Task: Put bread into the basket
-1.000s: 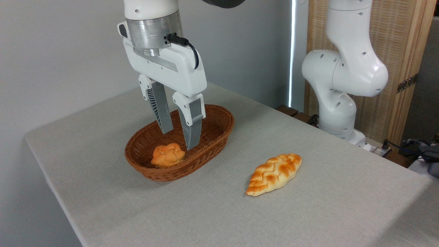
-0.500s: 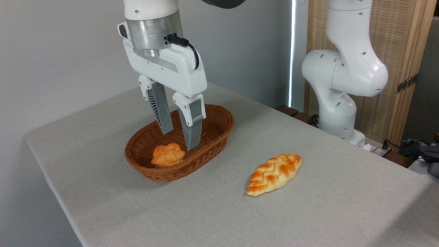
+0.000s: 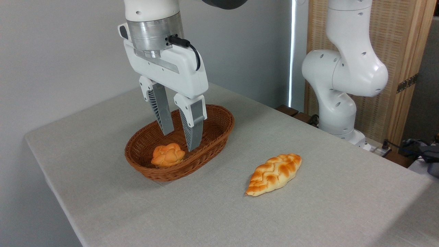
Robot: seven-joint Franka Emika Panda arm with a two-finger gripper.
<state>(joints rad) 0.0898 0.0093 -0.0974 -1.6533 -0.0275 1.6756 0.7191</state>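
The bread [image 3: 274, 174], a braided golden-brown loaf with pale sides, lies on the grey tablecloth to the right of the basket [image 3: 219, 132], an oval reddish-brown wicker one. My gripper [image 3: 180, 141] hangs over the middle of the basket, fingers pointing down, open with nothing between them. Its tips are well above the height of a small round orange bun [image 3: 167, 155] that rests in the basket's near end. The loaf lies well apart from the gripper, down and to the right.
The arm's white base [image 3: 337, 103] stands at the table's back right edge, before a wooden screen [image 3: 394, 44]. The table's left and front edges drop off. Cables and dark objects [image 3: 423, 151] lie beyond the right edge.
The gripper has not moved; it stays open. The loaf, bun and basket have not moved.
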